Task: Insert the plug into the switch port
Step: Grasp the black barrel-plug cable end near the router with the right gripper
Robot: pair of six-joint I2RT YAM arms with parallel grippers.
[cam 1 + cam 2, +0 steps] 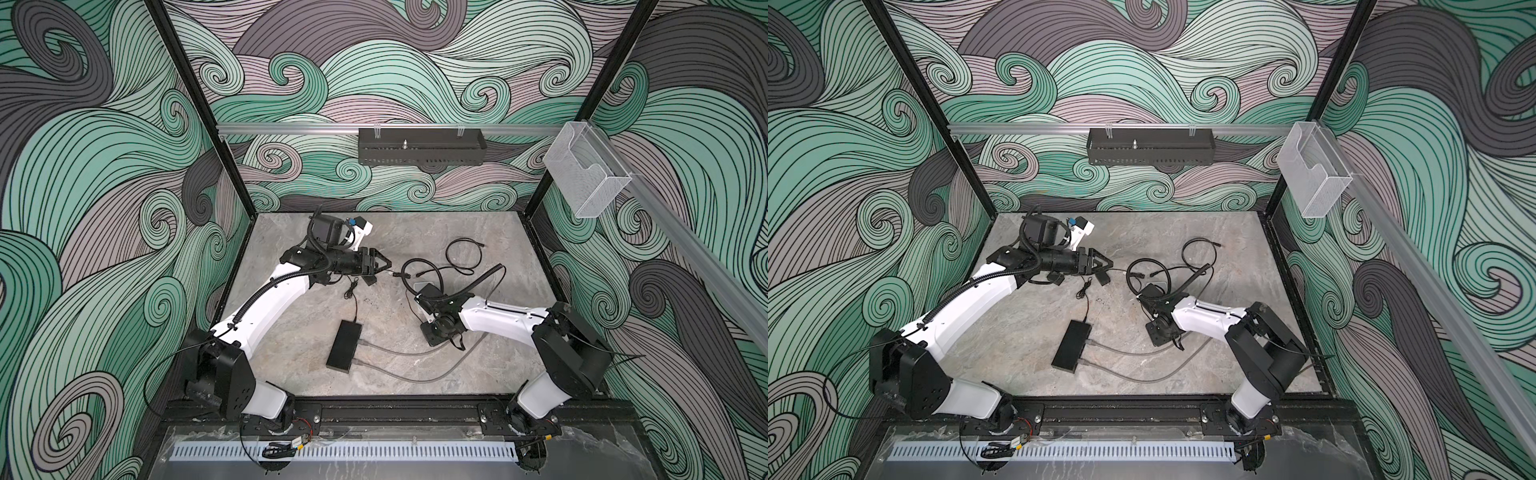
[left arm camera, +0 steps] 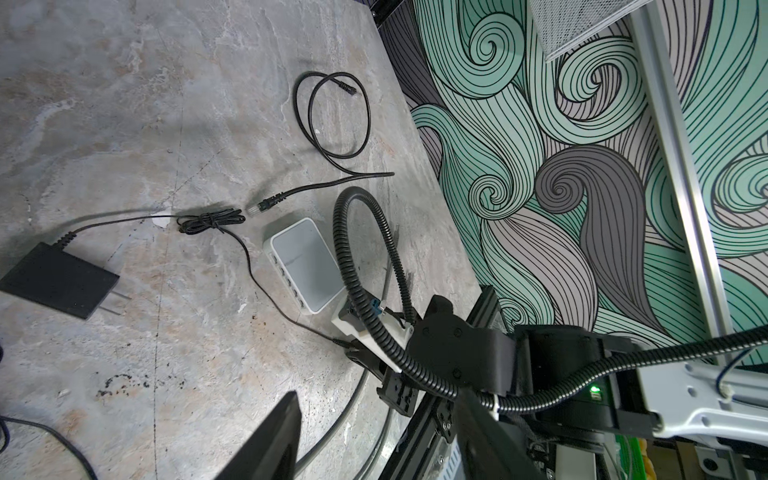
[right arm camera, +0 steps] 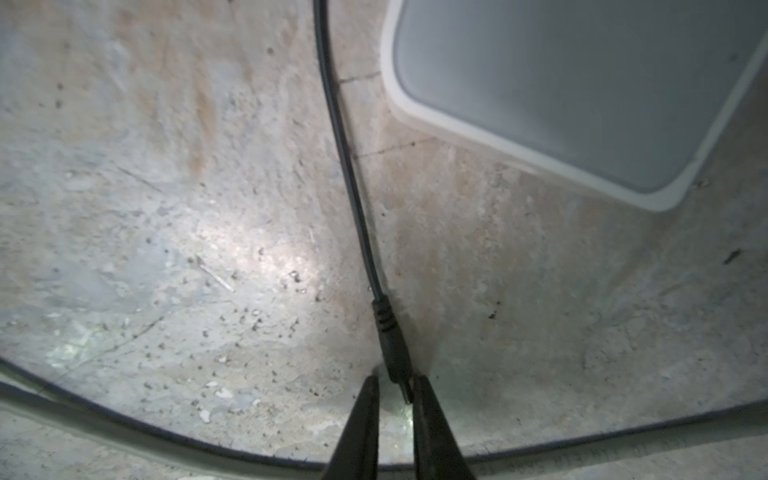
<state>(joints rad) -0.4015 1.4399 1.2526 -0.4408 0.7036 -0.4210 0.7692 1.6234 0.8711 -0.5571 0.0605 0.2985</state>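
The switch (image 3: 582, 91) is a small white box with a grey top, flat on the stone table in both top views (image 1: 424, 286) (image 1: 1156, 286). Its row of ports (image 2: 286, 282) faces the left arm. The plug (image 3: 392, 349) is a black barrel plug on a thin black cord, lying beside the switch. My right gripper (image 3: 395, 390) points down, closing on the plug's metal tip, which rests against one finger. My left gripper (image 1: 384, 266) (image 1: 1106, 264) hovers open and empty to the left of the switch.
The cord runs through a tied bundle (image 2: 210, 218) to a black power adapter (image 2: 58, 282). A looped black network cable (image 1: 461, 257) lies behind the switch, its connector (image 2: 259, 206) near the bundle. A flat black box (image 1: 344, 347) with grey cables (image 1: 415, 353) sits nearer the front.
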